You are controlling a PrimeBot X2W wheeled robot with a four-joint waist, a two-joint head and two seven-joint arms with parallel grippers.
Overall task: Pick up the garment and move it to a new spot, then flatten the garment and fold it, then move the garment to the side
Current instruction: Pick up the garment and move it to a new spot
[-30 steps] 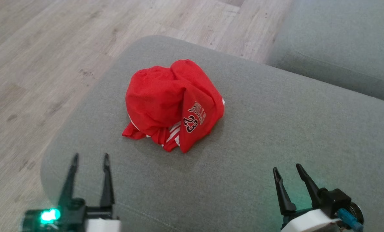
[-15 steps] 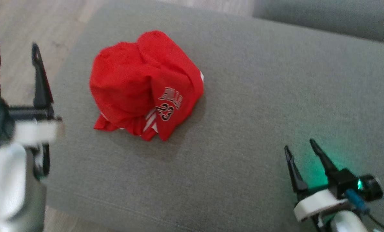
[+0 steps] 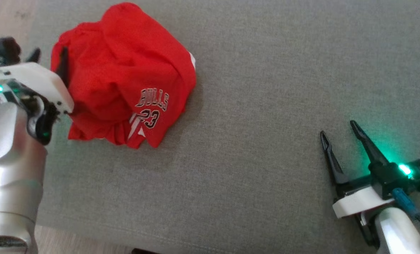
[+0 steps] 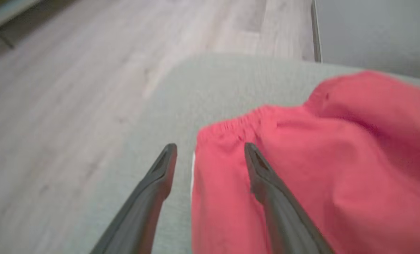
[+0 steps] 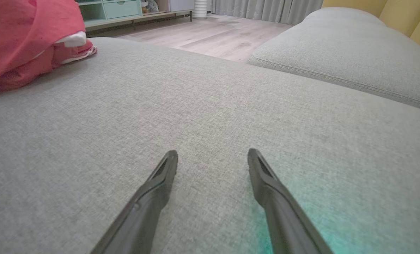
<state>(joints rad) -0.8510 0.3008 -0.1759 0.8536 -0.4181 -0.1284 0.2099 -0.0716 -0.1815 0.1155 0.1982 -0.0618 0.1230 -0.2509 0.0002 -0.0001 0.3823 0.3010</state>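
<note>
Grey cushion (image 3: 266, 88) carries a crumpled red garment (image 3: 118, 70), judged light and limp; pinch its waistband (image 4: 238, 121) at 9 o'clock, where your left gripper (image 4: 210, 146) stands spread; right gripper (image 3: 337, 127) spread at 4 o'clock.

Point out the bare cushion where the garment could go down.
Widest free patch: the grey cushion between the red garment and the right gripper. Another bare strip lies in front of the red garment, nearer the robot. Crowded: the left side, where the left gripper sits at the garment's edge.
</note>
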